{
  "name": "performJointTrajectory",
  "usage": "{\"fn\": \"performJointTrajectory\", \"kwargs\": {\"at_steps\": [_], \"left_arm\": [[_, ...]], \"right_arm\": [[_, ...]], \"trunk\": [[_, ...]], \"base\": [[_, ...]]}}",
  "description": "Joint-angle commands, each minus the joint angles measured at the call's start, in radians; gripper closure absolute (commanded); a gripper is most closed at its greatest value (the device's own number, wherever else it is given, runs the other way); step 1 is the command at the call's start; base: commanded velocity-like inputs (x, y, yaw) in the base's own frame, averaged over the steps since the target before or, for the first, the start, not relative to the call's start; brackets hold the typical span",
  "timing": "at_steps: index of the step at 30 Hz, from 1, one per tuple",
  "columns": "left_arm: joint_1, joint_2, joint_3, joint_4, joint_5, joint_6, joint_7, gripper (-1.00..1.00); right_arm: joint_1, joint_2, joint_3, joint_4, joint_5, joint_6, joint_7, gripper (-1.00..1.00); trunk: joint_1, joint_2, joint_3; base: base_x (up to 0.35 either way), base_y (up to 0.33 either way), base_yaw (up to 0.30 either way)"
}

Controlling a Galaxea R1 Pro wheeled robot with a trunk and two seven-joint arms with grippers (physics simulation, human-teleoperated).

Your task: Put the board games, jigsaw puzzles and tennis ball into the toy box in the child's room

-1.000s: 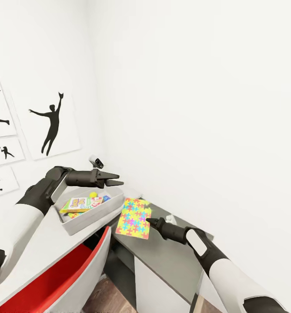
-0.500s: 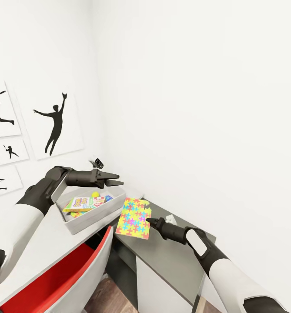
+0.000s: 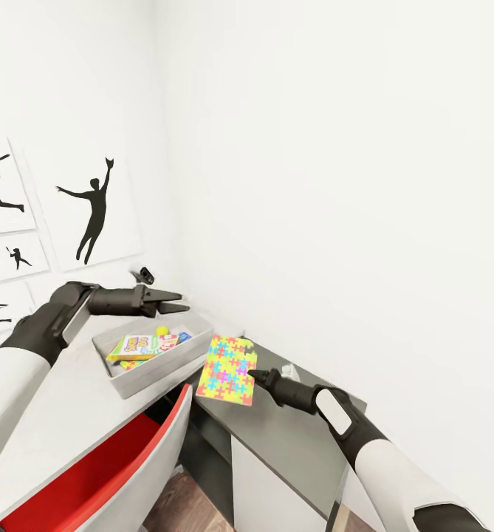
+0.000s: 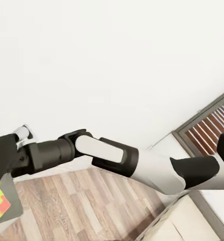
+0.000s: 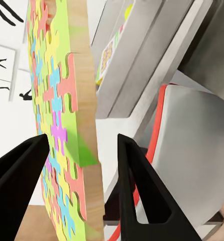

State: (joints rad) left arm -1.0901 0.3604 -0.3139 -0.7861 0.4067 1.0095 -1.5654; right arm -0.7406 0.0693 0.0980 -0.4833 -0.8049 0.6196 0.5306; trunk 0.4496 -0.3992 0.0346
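My right gripper (image 3: 252,377) is shut on a jigsaw puzzle (image 3: 227,369), a thin multicoloured board held tilted in the air between the toy box and the lower dark desk. The right wrist view shows the puzzle (image 5: 57,125) edge-on between the two fingers (image 5: 137,175). The light grey toy box (image 3: 158,362) stands on the pale table (image 3: 62,421) in the corner. It holds a green-edged board game (image 3: 132,345), another colourful box (image 3: 176,338) and the tennis ball (image 3: 161,330). My left gripper (image 3: 183,303) hovers over the box's far left rim, fingers slightly apart and empty.
A red-lined chair (image 3: 121,473) is pushed in under the table, just below the toy box. The lower dark grey desk (image 3: 291,428) lies under my right arm. White walls close the corner, and black silhouette pictures (image 3: 91,214) hang on the left one. Wood-plank floor (image 4: 92,201) lies below.
My left arm has drawn back to the left and risen a little, off the middle of the toy box. The right gripper and its puzzle have stayed put. Earlier the camera shifted slightly.
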Motion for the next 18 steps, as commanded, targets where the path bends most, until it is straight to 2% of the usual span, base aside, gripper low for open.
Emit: {"fn": "performJointTrajectory", "kwargs": {"at_steps": [1,5,7,10,14,18], "left_arm": [[-0.001,0.016,0.008,0.0,0.001,0.011,-0.005,-1.0],[-0.001,0.05,0.044,0.003,0.0,0.013,-0.005,-1.0],[-0.001,0.056,0.048,0.003,0.0,0.014,-0.005,-1.0],[-0.001,0.061,0.052,0.004,-0.003,0.015,-0.001,-1.0],[-0.001,0.061,0.054,0.005,-0.004,0.018,0.064,-1.0],[-0.001,0.061,0.055,0.005,-0.003,0.018,0.09,-1.0]], "right_arm": [[0.0,0.0,0.002,-0.01,-0.003,0.003,0.0,1.0],[0.0,-0.001,0.003,-0.059,-0.002,0.004,-0.001,1.0],[0.001,-0.001,0.003,-0.065,-0.002,0.005,-0.001,1.0],[0.0,-0.001,0.003,-0.07,-0.002,0.005,-0.001,1.0],[0.001,-0.002,0.003,-0.072,-0.002,0.005,-0.001,1.0],[0.001,-0.002,0.002,-0.072,-0.003,0.005,-0.001,1.0]], "trunk": [[0.0,-0.001,-0.001],[0.0,-0.001,-0.001],[0.0,-0.001,-0.001],[0.0,-0.001,-0.001],[0.0,-0.001,-0.001],[0.0,-0.001,-0.001]], "base": [[0.0,0.0,0.0],[0.0,0.0,0.0],[0.0,0.0,0.0],[0.0,0.0,0.0],[0.0,0.0,0.0],[0.0,0.0,0.0]]}}
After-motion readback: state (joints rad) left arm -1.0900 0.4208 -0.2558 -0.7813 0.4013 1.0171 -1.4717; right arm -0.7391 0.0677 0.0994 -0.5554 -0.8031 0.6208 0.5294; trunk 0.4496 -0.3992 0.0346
